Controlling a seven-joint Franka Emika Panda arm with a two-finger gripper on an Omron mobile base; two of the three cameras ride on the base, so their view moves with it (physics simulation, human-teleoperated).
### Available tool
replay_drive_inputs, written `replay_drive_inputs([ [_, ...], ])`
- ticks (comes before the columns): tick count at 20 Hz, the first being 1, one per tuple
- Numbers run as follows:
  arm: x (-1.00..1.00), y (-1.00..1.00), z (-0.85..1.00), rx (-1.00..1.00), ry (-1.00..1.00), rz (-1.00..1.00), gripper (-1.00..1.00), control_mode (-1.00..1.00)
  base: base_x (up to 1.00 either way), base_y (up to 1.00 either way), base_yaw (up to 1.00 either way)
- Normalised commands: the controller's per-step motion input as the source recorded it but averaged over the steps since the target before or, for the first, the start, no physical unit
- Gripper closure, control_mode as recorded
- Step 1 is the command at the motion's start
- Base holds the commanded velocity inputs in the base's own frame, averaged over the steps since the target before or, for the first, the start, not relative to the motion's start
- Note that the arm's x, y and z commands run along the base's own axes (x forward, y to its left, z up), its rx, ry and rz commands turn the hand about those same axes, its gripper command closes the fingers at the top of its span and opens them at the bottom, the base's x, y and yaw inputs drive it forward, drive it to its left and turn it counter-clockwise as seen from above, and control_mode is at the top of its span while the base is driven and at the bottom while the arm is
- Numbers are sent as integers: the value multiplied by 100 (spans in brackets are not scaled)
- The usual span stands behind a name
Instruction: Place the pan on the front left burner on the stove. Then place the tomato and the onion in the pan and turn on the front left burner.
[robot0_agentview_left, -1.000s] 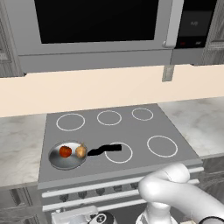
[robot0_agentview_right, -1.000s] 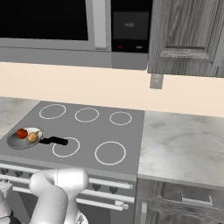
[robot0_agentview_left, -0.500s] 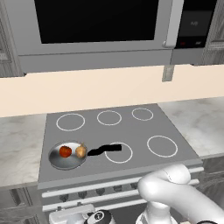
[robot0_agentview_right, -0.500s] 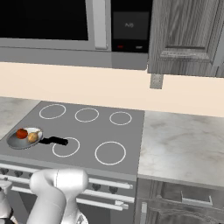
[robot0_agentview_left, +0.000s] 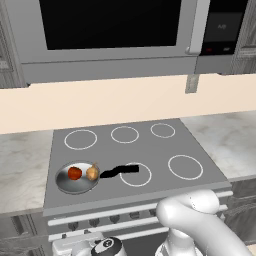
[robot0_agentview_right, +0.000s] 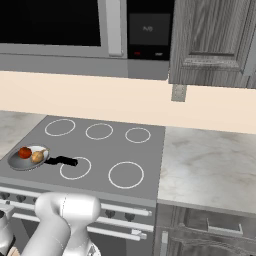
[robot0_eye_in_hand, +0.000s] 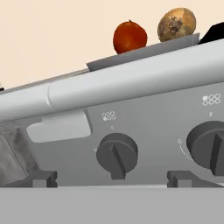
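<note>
Wall: I see a plain cream backsplash (robot0_agentview_left: 115, 107) running the whole width behind the cooking area.
Overhead: a microwave (robot0_agentview_left: 110, 35) with a dark door and a pale bar handle hangs above.
Cabinets: grey wood-grain doors (robot0_agentview_right: 212, 40) on the upper right; a drawer (robot0_agentview_right: 215, 227) below.
Tabletop: pale marbled stone (robot0_agentview_right: 205, 165) on both sides.
Outlet: a small grey plate (robot0_agentview_right: 178, 93) on the wall.
Light: even, flat, no strong shadows.

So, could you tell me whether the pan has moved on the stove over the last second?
No. In the left base view the pan sits where it was, left of the front middle ring, with the tomato and onion inside.
</note>
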Motion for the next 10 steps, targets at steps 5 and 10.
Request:
replay_drive_inputs([
  [5,14,13,-16,0,0,0,-100,-100,0,0,0],
  [10,1,0,0,0,0,0,-100,-100,0,0,0],
])
